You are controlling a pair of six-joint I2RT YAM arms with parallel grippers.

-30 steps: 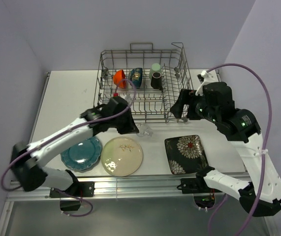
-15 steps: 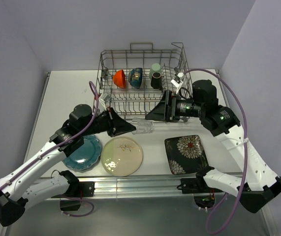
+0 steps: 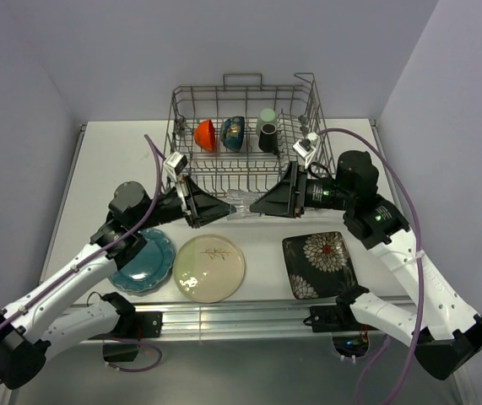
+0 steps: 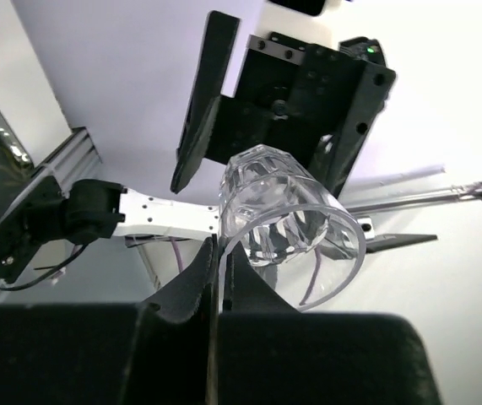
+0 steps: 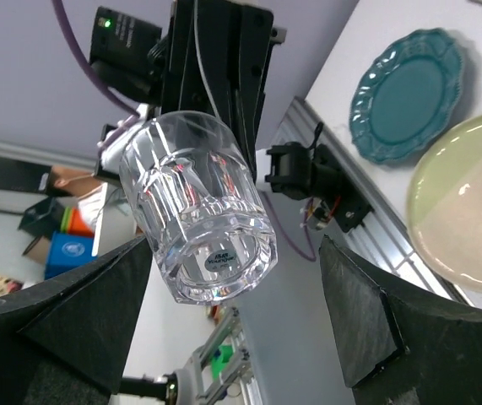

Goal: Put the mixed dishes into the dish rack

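Observation:
The clear glass (image 3: 241, 209) hangs sideways in the air just in front of the dish rack (image 3: 241, 88). My left gripper (image 3: 227, 209) is shut on its rim (image 4: 218, 253), one finger inside and one outside. My right gripper (image 3: 255, 207) faces it from the right and is open. In the right wrist view the glass's base (image 5: 222, 270) sits between the wide-apart fingers (image 5: 360, 321), close to the left one. The rack holds a red-orange bowl (image 3: 205, 133), a dark bowl (image 3: 234, 132), a pale green cup (image 3: 267, 116) and a brown mug (image 3: 267, 137).
On the table near the front edge lie a teal scalloped plate (image 3: 142, 261), a cream round plate (image 3: 209, 267) and a black square floral plate (image 3: 318, 263). Purple cables loop above both arms. Walls close in on the left, right and back.
The left gripper has lifted the glass off the table and turned its base to the right. The right arm has swung round to face it and moved in around the base.

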